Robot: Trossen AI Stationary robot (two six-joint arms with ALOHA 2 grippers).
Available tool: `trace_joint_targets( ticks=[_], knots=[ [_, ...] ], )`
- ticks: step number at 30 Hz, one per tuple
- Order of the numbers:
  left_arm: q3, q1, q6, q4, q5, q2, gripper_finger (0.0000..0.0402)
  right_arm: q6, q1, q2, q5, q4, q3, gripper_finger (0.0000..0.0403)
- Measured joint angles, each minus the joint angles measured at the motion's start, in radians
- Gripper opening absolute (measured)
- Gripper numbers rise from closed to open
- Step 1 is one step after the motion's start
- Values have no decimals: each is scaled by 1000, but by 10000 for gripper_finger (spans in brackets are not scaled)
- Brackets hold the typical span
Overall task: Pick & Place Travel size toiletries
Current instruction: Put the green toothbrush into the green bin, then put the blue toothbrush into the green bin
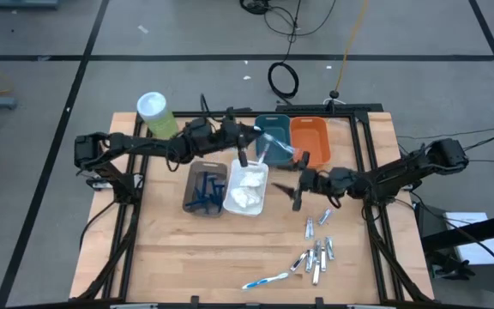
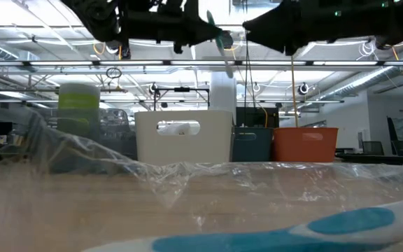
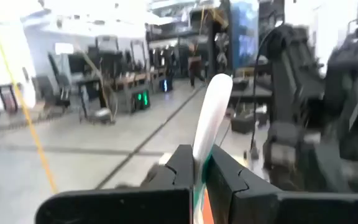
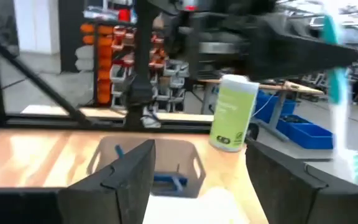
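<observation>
My left gripper (image 1: 252, 146) is raised over the bins and shut on a white and teal toothbrush (image 3: 212, 115), which also shows in the low view (image 2: 224, 47) and in the right wrist view (image 4: 337, 93). My right gripper (image 4: 197, 186) is open and holds nothing; it hovers just right of the white bin (image 1: 247, 187). Several small silvery tubes (image 1: 317, 251) and a blue and white toothbrush (image 1: 264, 279) lie flat on the table near its near edge. Dark blue razors (image 1: 206, 190) lie in the brown bin, and white soft packets (image 1: 249, 182) lie in the white bin. My left gripper pinches the toothbrush between its two fingers at the teal stretch of the handle (image 3: 197, 186). The white end (image 3: 219, 87) sticks out past the fingertips. The brush is lifted clear of the table and bins, hanging tilted below the fingers in the low view.
A teal bin (image 1: 273, 136) and an orange bin (image 1: 309, 140) stand side by side at the far edge, with the brown bin (image 1: 204, 189) beside the white one in front of them. A green canister with a white lid (image 1: 154, 112) stands far left. Crumpled clear plastic (image 2: 152, 171) lies on the table.
</observation>
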Motion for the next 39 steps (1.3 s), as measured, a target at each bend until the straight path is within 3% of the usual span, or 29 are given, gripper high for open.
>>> trace_joint_targets(
  ticks=[7, 16, 22, 33, 39],
  knots=[
    [0, 125, -163, 1, 34, 59, 7, -27, 44, -82, 39, -68, 0, 241],
    [47, 137, -231, -6, 48, 226, 13, -29, 45, -95, 35, -96, 0, 223],
    [101, 132, -294, -31, 44, 267, 89, -16, 45, -94, 35, -124, 0, 221],
    [196, 132, -284, -291, 49, 264, 219, 3, 45, -95, 32, -156, 0, 228],
    [204, 123, -212, -326, 201, 159, 252, 3, 72, -95, 28, -225, 0, 227]
  ],
)
